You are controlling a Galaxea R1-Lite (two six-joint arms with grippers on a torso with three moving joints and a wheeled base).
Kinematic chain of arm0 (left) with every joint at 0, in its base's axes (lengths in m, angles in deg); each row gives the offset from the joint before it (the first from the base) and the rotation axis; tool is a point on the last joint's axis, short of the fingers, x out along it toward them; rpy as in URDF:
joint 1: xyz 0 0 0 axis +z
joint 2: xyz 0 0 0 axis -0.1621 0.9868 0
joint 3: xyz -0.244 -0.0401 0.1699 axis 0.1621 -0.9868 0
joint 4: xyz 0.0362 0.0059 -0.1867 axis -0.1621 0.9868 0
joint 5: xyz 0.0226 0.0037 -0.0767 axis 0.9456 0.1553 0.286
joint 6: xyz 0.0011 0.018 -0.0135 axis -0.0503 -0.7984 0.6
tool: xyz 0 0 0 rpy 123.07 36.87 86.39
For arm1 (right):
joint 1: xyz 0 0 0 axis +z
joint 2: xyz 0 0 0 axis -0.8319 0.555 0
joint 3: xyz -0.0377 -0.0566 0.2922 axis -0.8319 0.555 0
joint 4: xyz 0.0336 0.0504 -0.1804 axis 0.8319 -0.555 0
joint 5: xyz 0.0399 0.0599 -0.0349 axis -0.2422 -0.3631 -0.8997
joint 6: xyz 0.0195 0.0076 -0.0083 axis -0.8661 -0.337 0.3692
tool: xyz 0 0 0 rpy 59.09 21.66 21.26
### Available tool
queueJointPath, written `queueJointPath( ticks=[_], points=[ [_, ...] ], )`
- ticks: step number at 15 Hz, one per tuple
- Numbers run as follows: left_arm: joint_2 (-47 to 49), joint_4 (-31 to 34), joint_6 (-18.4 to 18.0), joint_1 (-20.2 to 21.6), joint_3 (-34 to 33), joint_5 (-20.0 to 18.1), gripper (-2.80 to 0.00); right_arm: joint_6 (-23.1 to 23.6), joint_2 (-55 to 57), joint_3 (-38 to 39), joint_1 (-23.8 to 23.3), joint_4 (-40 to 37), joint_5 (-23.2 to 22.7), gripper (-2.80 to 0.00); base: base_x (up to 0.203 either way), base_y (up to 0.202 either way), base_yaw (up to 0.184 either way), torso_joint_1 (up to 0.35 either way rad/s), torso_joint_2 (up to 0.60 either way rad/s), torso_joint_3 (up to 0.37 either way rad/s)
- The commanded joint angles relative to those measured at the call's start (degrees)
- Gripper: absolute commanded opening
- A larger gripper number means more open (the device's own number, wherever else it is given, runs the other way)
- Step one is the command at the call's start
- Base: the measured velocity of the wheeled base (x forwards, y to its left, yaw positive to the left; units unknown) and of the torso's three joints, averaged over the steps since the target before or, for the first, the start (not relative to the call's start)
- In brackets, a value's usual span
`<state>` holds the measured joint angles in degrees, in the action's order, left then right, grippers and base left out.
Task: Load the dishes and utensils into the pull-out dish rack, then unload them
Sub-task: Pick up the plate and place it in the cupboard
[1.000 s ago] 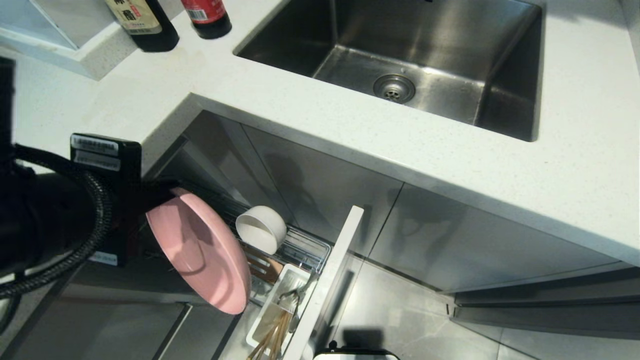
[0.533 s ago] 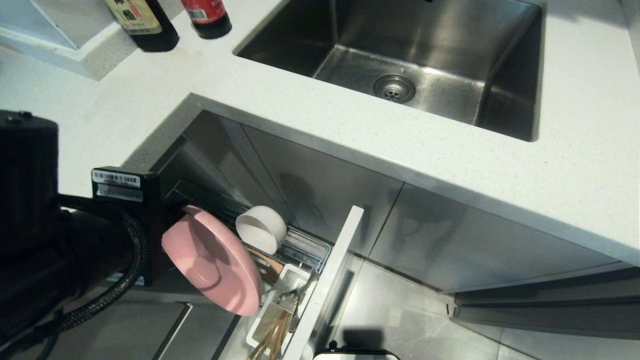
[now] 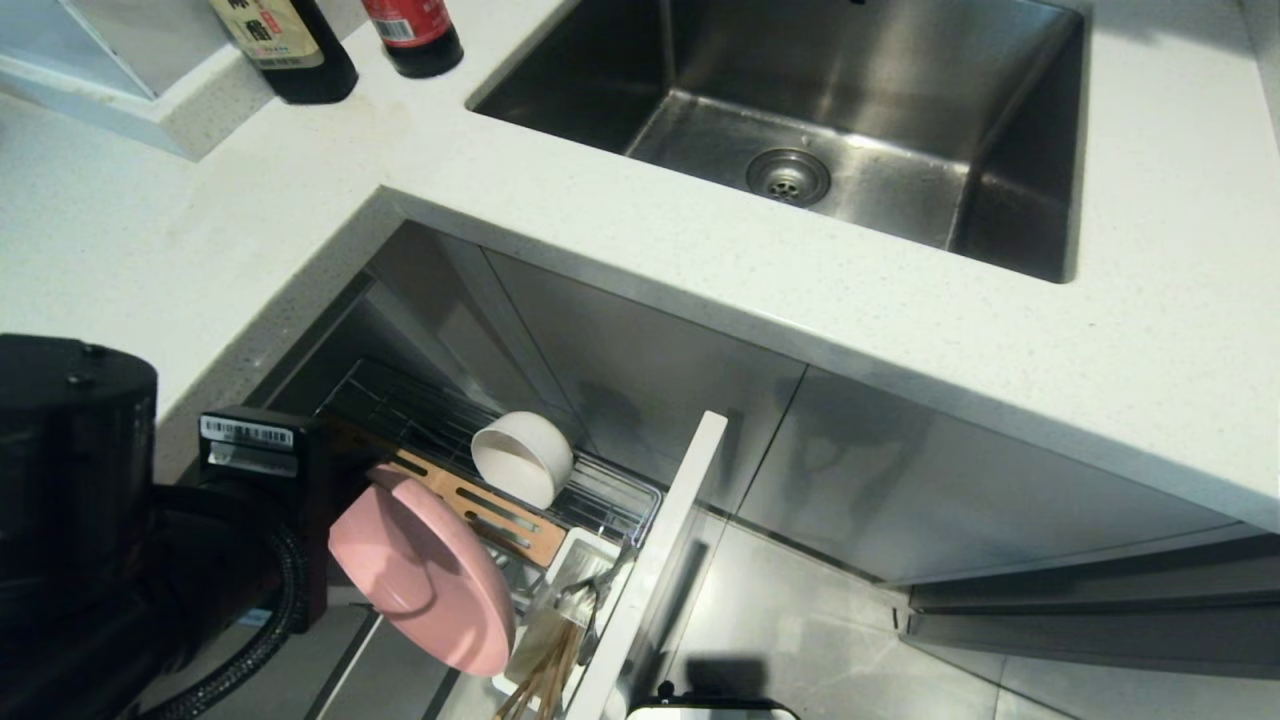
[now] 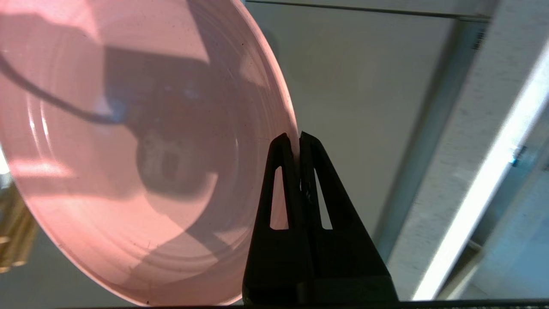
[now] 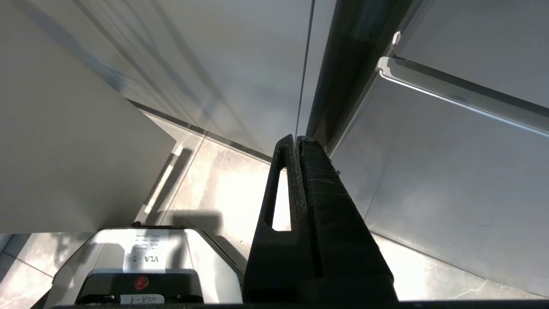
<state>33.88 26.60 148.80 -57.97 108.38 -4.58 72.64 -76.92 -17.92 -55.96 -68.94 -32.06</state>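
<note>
My left gripper (image 4: pixel 297 136) is shut on the rim of the pink plate (image 4: pixel 128 150). In the head view the plate (image 3: pixel 420 575) hangs on edge, tilted, at the near left of the pull-out dish rack (image 3: pixel 400 405). Whether it touches the wires I cannot tell. The cream-white bowl (image 3: pixel 522 457) lies on its side in the rack behind the tan wooden strip (image 3: pixel 480 508). Light-wood chopsticks (image 3: pixel 545 680) and a grey spoon (image 3: pixel 600 585) stand in the white utensil cup (image 3: pixel 578 555). My right gripper (image 5: pixel 297 139) is shut and holds nothing, parked low over the floor.
The rack's pale cabinet front (image 3: pixel 665 540) juts out to the right of the cup. A white countertop (image 3: pixel 700 260) with a steel sink (image 3: pixel 790 110) overhangs the rack. Two dark bottles (image 3: pixel 290 50) stand at the back left. My base (image 5: pixel 141 262) sits below the right gripper.
My left arm has carried the plate down and nearer to me, and the wooden strip behind it has come into sight. The bowl, cup and utensils have not moved.
</note>
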Motion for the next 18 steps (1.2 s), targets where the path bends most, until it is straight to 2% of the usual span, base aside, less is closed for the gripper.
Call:
queueJointPath(
  ticks=[1, 6, 10, 13, 16, 18],
  points=[
    [-1.01, -0.14, 1.26, 0.04, -1.88, 0.19, -2.8, 0.0, 0.02, 0.09, 0.02, 0.02, -0.01, -2.8, 0.0, 0.0, 0.0, 0.0, 0.0, 0.0],
    [0.09, -1.85, 4.21, 0.21, -3.97, -0.25, -2.8, -0.09, 0.02, 0.09, 0.02, 0.0, -0.01, -2.8, 0.0, 0.0, 0.0, 0.0, 0.0, 0.0],
    [4.23, -5.7, 4.4, 0.5, -4.39, -0.25, -2.8, 0.0, 0.02, 0.09, 0.02, 0.0, -0.01, -2.8, 0.0, 0.0, 0.0, 0.0, 0.0, 0.0],
    [8.36, -10.93, 4.18, 4.57, -4.49, -0.62, -2.8, 0.0, 0.02, 0.09, 0.02, 0.0, -0.01, -2.8, 0.0, 0.0, 0.0, 0.0, 0.0, 0.0],
    [9.45, -13.44, 3.51, 10.44, -5.22, -6.87, -2.8, 0.0, 0.02, 0.09, 0.02, 0.0, -0.01, -2.8, 0.0, 0.0, 0.0, 0.0, 0.0, 0.0],
    [9.16, -14.32, 3.39, 11.9, -5.46, -8.23, -2.8, 0.0, 0.02, 0.09, 0.02, 0.0, -0.01, -2.8, 0.0, 0.0, 0.0, 0.0, 0.0, 0.0]
  ],
)
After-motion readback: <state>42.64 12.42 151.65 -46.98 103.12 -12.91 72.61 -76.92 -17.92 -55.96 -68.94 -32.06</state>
